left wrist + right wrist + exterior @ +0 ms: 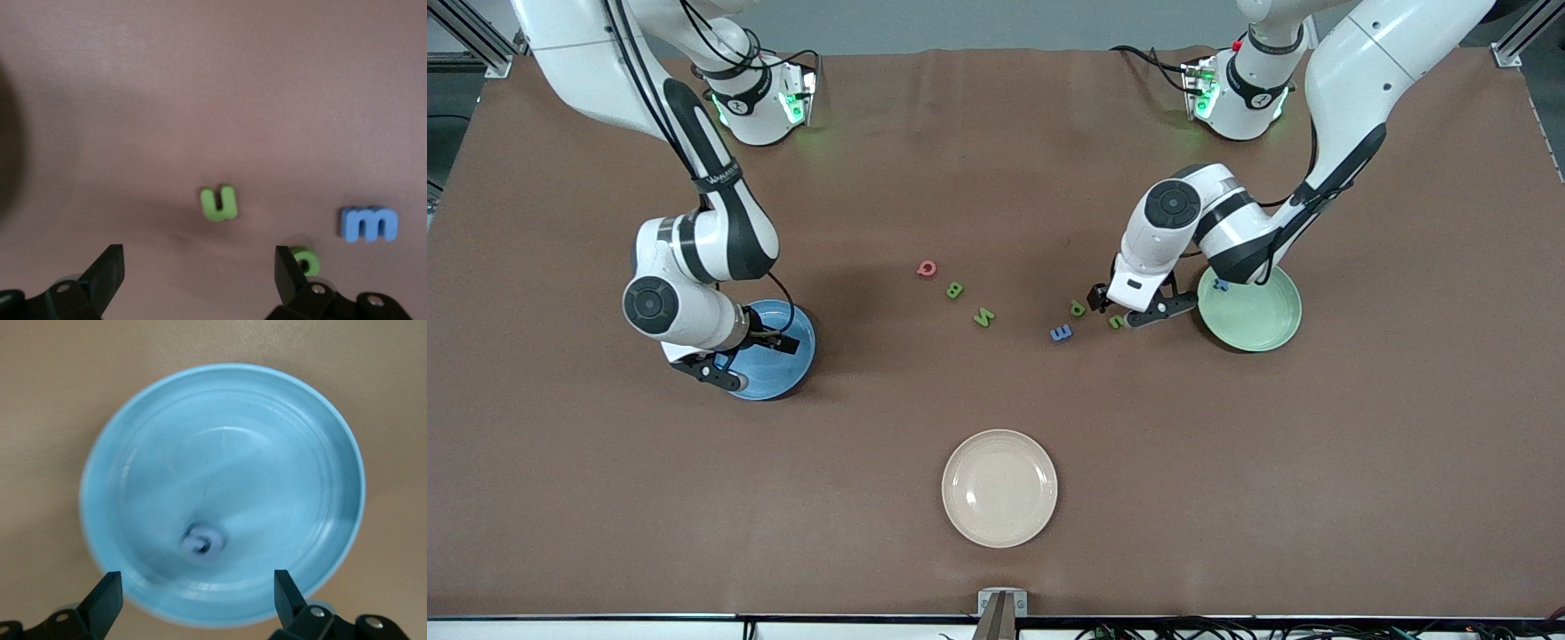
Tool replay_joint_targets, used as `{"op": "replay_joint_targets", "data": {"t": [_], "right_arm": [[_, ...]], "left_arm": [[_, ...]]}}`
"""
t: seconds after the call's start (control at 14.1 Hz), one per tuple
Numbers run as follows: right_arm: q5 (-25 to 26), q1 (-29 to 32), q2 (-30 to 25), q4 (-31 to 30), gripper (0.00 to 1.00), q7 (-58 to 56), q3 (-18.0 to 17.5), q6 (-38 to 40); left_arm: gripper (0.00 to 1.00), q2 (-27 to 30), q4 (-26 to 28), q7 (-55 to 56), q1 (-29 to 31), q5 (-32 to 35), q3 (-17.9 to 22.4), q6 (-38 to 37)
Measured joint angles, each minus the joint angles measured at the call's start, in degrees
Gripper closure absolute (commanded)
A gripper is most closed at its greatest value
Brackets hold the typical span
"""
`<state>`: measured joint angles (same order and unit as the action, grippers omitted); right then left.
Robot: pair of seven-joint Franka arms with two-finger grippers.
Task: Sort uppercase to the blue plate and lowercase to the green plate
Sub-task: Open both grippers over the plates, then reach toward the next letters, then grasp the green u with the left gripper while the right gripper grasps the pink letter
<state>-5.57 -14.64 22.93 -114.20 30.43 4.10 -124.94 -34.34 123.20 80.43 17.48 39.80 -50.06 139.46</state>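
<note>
Uppercase and lowercase letters are part sorted. Brown desk (pixel 996 178) carries three same-size round plates with raised rims.

Medium-blue plate (pixel 787 360) sits toward the right arm's end. Right gripper (pixel 751 360) hangs over it, fingers spread wide, nothing between them. Right wrist view shows a small blurred blue letter (pixel 201 542) lying flat in that plate (pixel 220 407); too blurred to read, probably the G.

Pale mint-green plate (pixel 1254 320) sits toward the left arm's end, with the tiny blue x (pixel 1220 285) lying in it near the rim, partly under the left arm.

Cream plate (pixel 1000 487) is nearest the front camera, mid-desk.

Left gripper (pixel 1129 311) is low over the desk just beside the green plate, fingers spread, holding nothing. Left wrist view: small green u (pixel 219 203) lies on the desk between and ahead of the open fingers, apart from both. In the front view the u (pixel 1115 322) is just beside the fingertips.

Still loose on the desk, between the blue and green plates:
- red Q (pixel 927 268), farthest from the front camera
- green B (pixel 954 290), just beside the Q
- green N (pixel 984 316), a bit nearer the camera
- blue three-pronged m (pixel 1061 333), (pixel 369 224), nearest the camera of the loose ones
- green p (pixel 1078 308), (pixel 305 261), partly hidden by one gripper finger in the left wrist view
</note>
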Motion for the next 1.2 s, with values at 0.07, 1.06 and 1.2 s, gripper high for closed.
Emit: {"op": "replay_joint_targets", "data": {"t": [0.07, 1.06, 1.2], "right_arm": [[0.0, -0.5, -0.9, 1.2, 0.00, 2.3, -0.4, 1.9], [-0.2, -24.7, -2.9, -3.8, 0.00, 43.2, -1.5, -8.3], [-0.2, -25.8, -2.8, -5.2, 0.00, 44.9, -1.5, -10.5]], "left_arm": [[0.01, -1.2, -1.3, 0.9, -0.7, 0.0, 0.6, 0.0], [0.55, -5.8, -6.6, 3.6, -7.1, 0.5, 7.4, 0.0], [0.65, -5.7, -6.7, 3.6, -7.1, 0.5, 7.4, 0.0]]}}
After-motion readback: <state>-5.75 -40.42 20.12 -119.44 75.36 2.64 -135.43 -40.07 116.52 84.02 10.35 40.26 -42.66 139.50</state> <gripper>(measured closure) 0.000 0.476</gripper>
